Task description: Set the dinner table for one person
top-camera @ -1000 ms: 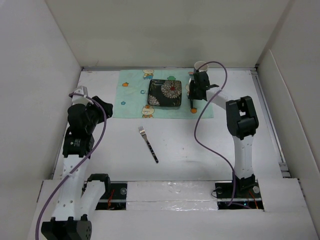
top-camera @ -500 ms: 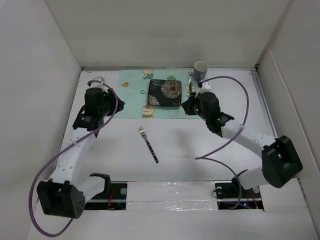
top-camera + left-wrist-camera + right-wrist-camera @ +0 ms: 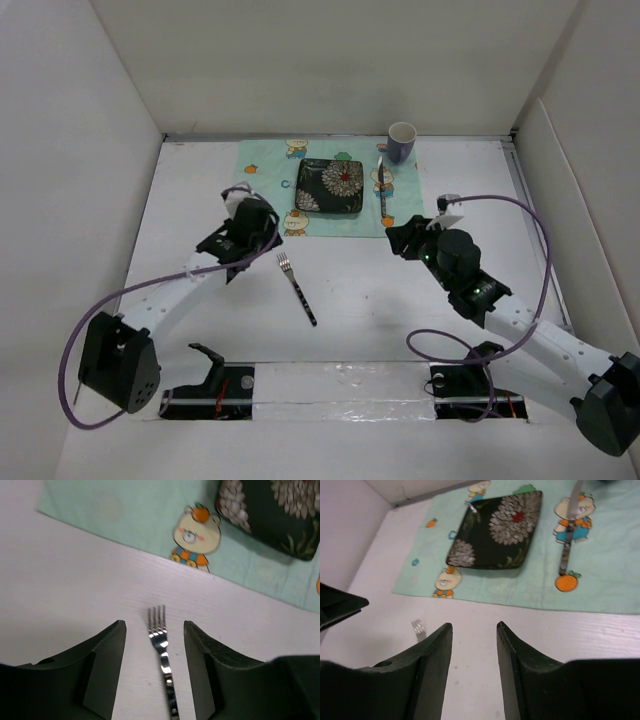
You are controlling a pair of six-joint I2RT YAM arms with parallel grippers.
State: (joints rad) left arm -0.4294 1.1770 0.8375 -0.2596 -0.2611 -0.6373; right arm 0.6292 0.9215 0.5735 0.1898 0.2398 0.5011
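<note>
A silver fork [image 3: 297, 289] with a dark handle lies on the white dinner table [image 3: 380, 300], in front of the mint-green cloth [image 3: 262, 200]. My left gripper [image 3: 265, 238] is open above it. In the left wrist view the fork [image 3: 161, 640] lies between the open fingers [image 3: 107, 650], untouched. A black floral square plate [image 3: 330, 186] sits on the cloth, with a knife [image 3: 382, 190] to its right. My right gripper [image 3: 400, 238] is open and empty over bare table, near the cloth's right front corner. The right wrist view shows the plate [image 3: 495, 530], the knife [image 3: 567, 545] and the fork tines [image 3: 418, 627].
A blue-and-white mug [image 3: 402, 141] stands at the cloth's far right corner. White panels wall the table on the left, back and right. Purple cables loop from both arms over the table.
My right gripper let go of the knife on the cloth and drew back toward me. My left arm swung from the left side to above the fork.
</note>
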